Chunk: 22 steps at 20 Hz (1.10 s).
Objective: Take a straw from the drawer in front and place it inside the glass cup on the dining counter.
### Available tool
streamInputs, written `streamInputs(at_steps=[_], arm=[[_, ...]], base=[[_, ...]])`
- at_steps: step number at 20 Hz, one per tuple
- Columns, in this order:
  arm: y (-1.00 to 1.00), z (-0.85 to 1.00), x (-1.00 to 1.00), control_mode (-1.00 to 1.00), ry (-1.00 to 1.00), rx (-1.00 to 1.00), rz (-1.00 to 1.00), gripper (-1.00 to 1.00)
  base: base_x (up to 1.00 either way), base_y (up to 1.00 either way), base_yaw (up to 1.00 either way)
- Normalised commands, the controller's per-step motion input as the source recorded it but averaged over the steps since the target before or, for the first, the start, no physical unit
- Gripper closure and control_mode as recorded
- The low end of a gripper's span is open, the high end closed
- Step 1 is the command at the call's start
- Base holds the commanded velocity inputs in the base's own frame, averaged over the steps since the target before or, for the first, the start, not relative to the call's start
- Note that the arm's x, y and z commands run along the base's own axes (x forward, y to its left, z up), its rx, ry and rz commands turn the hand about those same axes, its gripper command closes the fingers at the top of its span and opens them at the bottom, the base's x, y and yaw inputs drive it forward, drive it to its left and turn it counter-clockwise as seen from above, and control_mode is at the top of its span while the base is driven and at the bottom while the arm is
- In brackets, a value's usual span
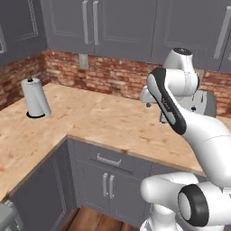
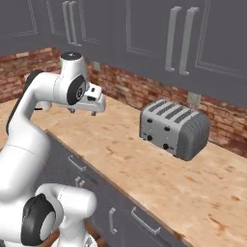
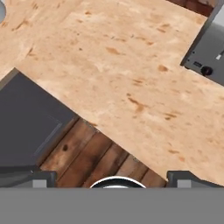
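Note:
My gripper (image 2: 83,112) hangs open in front of the brick-backed wooden worktop (image 2: 159,178), well above its level, with nothing between the fingers. In the hand view the gripper (image 3: 112,180) shows its two dark fingertips (image 3: 41,179) far apart, looking down on the worktop's front edge, a dark grey cabinet front and the plank floor. A drawer (image 1: 110,159) with a silver bar handle sits shut under the worktop, below and left of the arm. The straw is hidden. The glass cup and the dining counter are out of view.
A silver toaster (image 2: 174,128) stands on the worktop right of the gripper, also seen as a toaster (image 3: 209,52) in the hand view. A paper towel roll (image 1: 36,98) stands at the far left corner. Grey wall cabinets (image 1: 103,25) hang above the brick wall.

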Motion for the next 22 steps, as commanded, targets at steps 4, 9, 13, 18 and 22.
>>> streamInputs(at_steps=[4,9,13,18,22], arm=[[0.0,0.0,0.0,1.0,0.0,0.0,0.0,-1.0],[0.0,0.0,0.0,1.0,0.0,0.0,0.0,-1.0],[0.0,0.0,0.0,1.0,0.0,0.0,0.0,-1.0],[0.0,0.0,0.0,1.0,0.0,0.0,0.0,-1.0],[0.0,0.0,0.0,1.0,0.0,0.0,0.0,-1.0]], base=[[-0.05,-0.36,0.46],[0.0,-0.32,0.42],[0.0,-0.5,0.38],[-0.42,-0.6,0.32],[-0.26,-0.58,0.3]])
